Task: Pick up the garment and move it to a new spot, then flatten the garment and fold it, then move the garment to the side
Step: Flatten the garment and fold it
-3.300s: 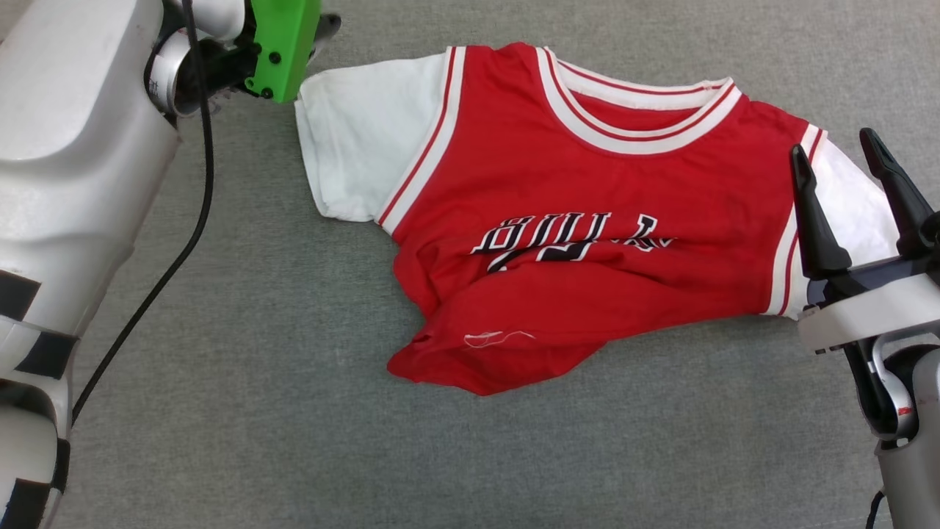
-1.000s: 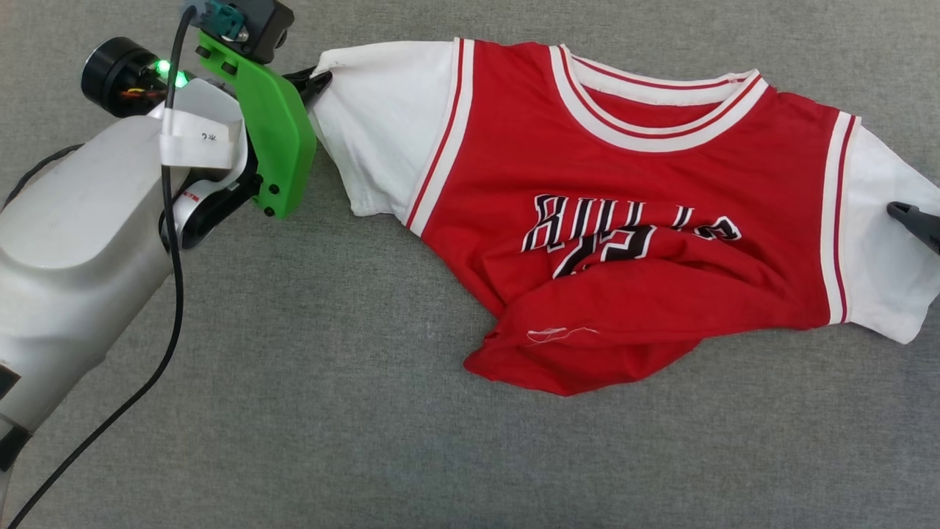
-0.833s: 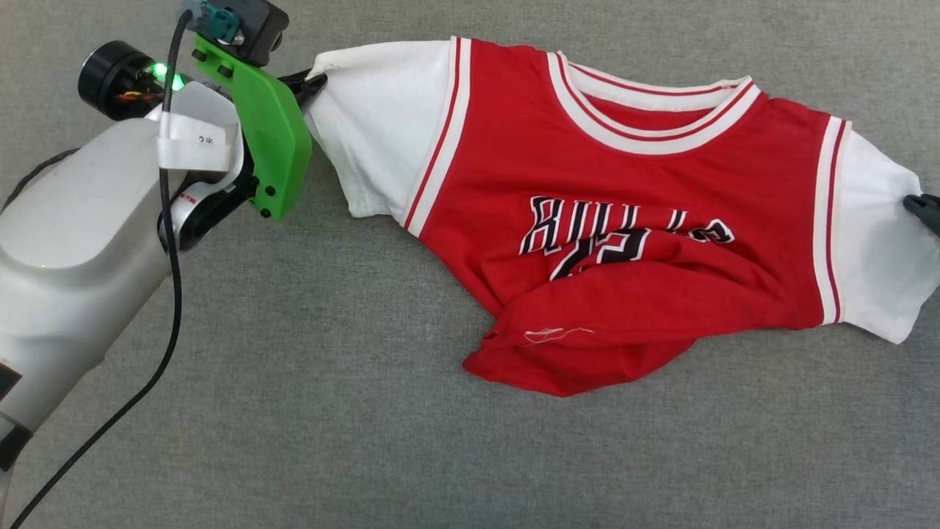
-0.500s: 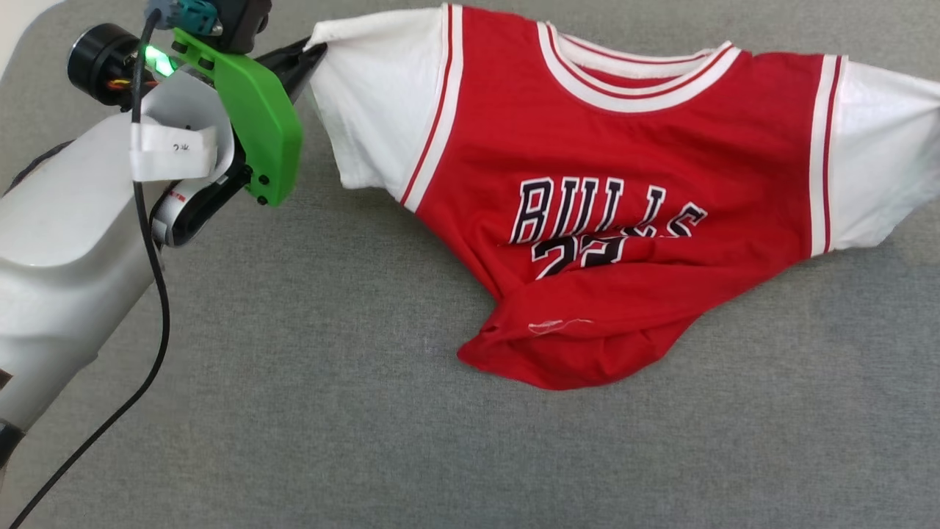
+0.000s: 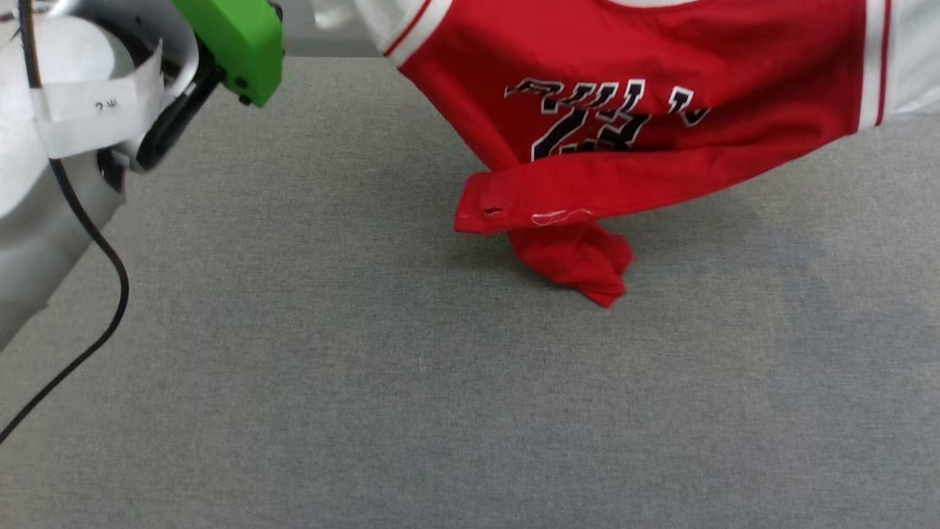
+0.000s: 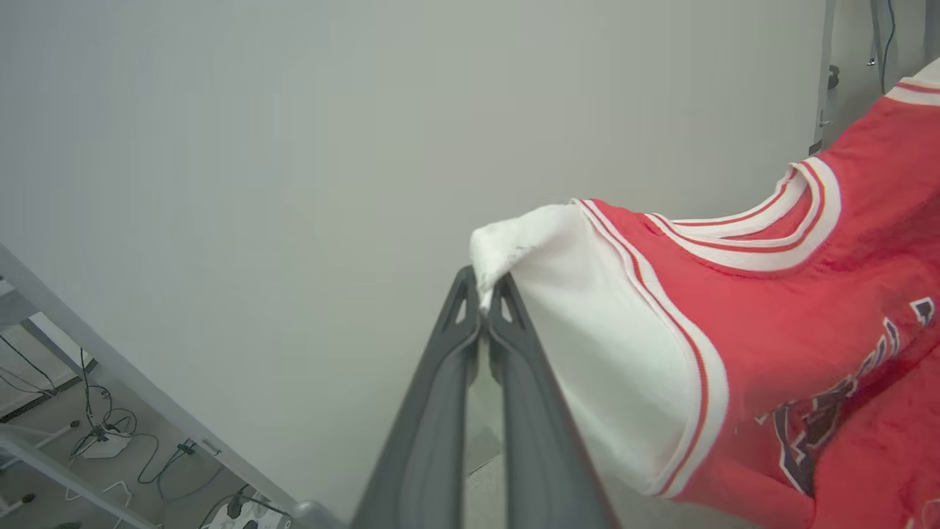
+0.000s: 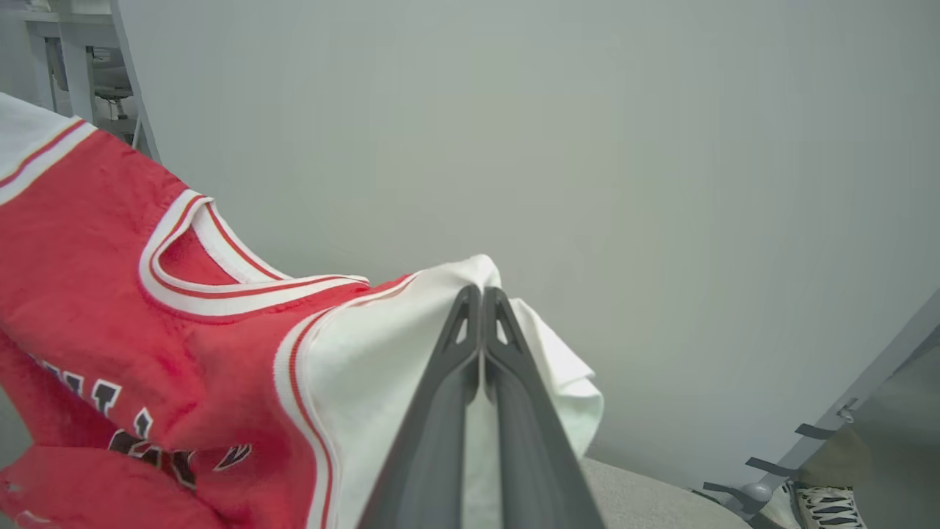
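Note:
The garment (image 5: 646, 110), a red jersey with white sleeves and black lettering, hangs lifted above the grey table, and its crumpled hem (image 5: 580, 257) still touches the surface. In the left wrist view my left gripper (image 6: 483, 297) is shut on the tip of one white sleeve (image 6: 587, 316). My right gripper (image 7: 481, 294) is shut on the other white sleeve (image 7: 389, 353), and the red collar (image 7: 220, 272) hangs to that view's left. In the head view my left arm with its green bracket (image 5: 235, 37) sits at the top left.
The grey cloth-covered table (image 5: 367, 382) spreads below the garment. A black cable (image 5: 88, 228) hangs from my left arm. A pale wall (image 6: 294, 147) rises behind the table. Metal frame bars and floor cables (image 6: 110, 441) show low in the left wrist view; a shoe (image 7: 822, 507) shows at the right wrist view's corner.
Both grippers have risen with the sleeves, pulling the garment up off the table until only its hem rests there. My right gripper closed on its sleeve within the last second.

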Available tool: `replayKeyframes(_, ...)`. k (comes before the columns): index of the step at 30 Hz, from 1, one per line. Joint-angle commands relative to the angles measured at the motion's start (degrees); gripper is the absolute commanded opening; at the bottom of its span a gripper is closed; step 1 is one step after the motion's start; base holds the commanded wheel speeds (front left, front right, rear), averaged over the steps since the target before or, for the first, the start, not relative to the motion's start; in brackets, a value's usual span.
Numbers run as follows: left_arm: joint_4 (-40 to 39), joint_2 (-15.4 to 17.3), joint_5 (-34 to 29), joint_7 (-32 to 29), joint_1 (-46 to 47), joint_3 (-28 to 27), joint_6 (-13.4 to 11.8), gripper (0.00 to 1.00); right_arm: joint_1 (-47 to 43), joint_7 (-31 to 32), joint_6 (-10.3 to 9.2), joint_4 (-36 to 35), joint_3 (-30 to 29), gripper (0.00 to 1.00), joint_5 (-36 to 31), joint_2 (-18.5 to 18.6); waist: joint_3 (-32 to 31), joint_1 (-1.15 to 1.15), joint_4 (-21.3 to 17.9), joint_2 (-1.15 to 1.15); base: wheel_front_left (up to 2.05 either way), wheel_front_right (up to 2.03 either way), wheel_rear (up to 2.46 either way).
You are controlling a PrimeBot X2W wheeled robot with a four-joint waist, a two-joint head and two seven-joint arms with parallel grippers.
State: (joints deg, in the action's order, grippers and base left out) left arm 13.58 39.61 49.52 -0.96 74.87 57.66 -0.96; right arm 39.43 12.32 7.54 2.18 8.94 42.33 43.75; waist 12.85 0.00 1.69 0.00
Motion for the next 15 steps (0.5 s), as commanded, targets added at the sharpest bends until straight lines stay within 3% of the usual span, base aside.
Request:
replayKeyframes(1,-0.05,-0.41,-0.51,0.25,1.87,-0.59,-0.48,0.0,2.71,-0.36,-0.05,-0.25,-0.89,0.0,-1.45,-0.51,0.45,0.0,-0.18,0.0,0.0,0.0,0.0)
replayKeyframes(8,4.05,-3.6,-1.98,-0.2,10.82,-2.39,0.51,0.0,16.02,1.47,-0.05,3.54,-0.14,0.0,-8.52,-3.91,4.86,0.0,-1.16,0.0,0.0,0.0,0.0)
replayKeyframes(15,13.32,-7.5,-4.95,1.32,22.41,-3.74,2.89,0.0,33.11,0.05,-0.05,13.07,4.43,0.0,-14.65,-7.07,10.61,0.0,-2.18,0.0,0.0,0.0,0.0)
